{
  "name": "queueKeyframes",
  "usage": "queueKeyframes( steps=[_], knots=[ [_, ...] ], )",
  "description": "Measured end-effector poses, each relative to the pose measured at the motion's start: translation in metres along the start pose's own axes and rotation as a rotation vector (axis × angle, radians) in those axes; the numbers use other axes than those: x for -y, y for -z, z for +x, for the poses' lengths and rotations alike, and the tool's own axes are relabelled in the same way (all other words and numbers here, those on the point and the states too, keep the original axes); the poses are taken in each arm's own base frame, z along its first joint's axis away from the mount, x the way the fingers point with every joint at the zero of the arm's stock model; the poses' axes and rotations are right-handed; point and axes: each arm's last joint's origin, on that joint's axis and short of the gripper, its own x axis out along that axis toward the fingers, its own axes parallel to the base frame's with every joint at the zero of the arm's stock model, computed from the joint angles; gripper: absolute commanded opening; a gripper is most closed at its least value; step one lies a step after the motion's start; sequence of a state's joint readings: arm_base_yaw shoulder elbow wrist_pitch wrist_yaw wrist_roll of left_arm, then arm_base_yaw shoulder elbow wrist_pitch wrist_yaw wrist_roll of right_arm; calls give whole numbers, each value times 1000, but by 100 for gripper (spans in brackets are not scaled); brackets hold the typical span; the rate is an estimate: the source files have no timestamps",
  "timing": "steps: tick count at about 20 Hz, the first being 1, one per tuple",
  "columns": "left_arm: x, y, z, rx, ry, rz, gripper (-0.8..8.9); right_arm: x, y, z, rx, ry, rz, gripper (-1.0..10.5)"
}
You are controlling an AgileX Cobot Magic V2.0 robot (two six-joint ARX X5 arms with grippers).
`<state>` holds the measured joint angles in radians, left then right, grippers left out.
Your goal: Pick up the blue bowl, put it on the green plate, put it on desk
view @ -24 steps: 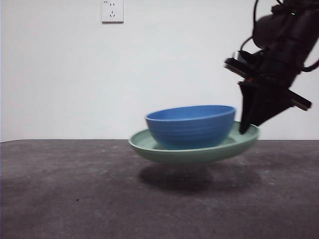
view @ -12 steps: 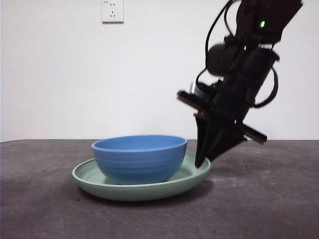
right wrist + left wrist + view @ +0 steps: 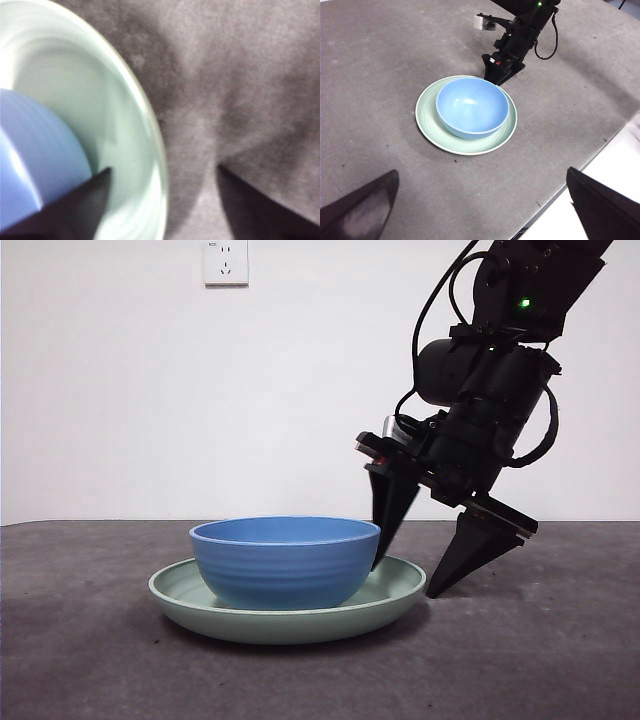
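Observation:
The blue bowl [image 3: 285, 560] [image 3: 472, 107] sits upright inside the green plate [image 3: 390, 592] [image 3: 427, 117], which rests flat on the desk [image 3: 540, 660]. My right gripper [image 3: 404, 580] [image 3: 164, 169] is open and straddles the plate's right rim: one jaw is inside the plate [image 3: 125, 115] next to the bowl [image 3: 35, 160], the other outside over the desk [image 3: 240, 75]. Neither jaw visibly presses the rim. My left gripper [image 3: 481, 172] hangs high above the table, open and holding nothing. From there I look down on the plate and the right gripper [image 3: 495, 77].
The desk's edge [image 3: 580, 160] runs close to the plate on one side, with white floor beyond it. A white wall with a socket [image 3: 225, 262] stands behind the desk. Bare tabletop surrounds the plate.
The plate with the bowl came down from the air onto the desk and shifted left in the front view. The right gripper then opened and let go of the rim.

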<state>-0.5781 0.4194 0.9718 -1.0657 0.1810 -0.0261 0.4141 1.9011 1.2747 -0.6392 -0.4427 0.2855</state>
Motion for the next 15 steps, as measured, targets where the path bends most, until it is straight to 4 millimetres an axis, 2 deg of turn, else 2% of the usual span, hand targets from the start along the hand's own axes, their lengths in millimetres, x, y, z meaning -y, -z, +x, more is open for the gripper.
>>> queueKeyframes(
  steps=[3, 5, 7, 9, 11, 14, 15],
  knots=[
    [0, 0, 0, 0, 0, -11, 654, -4, 1, -13, 40, 34, -14, 396],
    [0, 0, 0, 0, 0, -14, 653, -11, 4, -34, 84, 61, -40, 446],
    [0, 0, 0, -3, 0, -17, 654, -21, 12, -62, 135, 71, -66, 532],
    [0, 2, 0, -17, -1, -20, 654, -32, 27, -94, 163, 67, -107, 600],
    [0, 5, 0, -46, -2, -25, 653, -45, 49, -127, 190, 65, -167, 623],
    [0, 9, 0, -88, -3, -41, 654, -64, 95, -179, 262, 79, -260, 623],
    [0, 9, 0, -92, -4, -50, 653, -67, 105, -188, 274, 83, -274, 623]
  ],
)
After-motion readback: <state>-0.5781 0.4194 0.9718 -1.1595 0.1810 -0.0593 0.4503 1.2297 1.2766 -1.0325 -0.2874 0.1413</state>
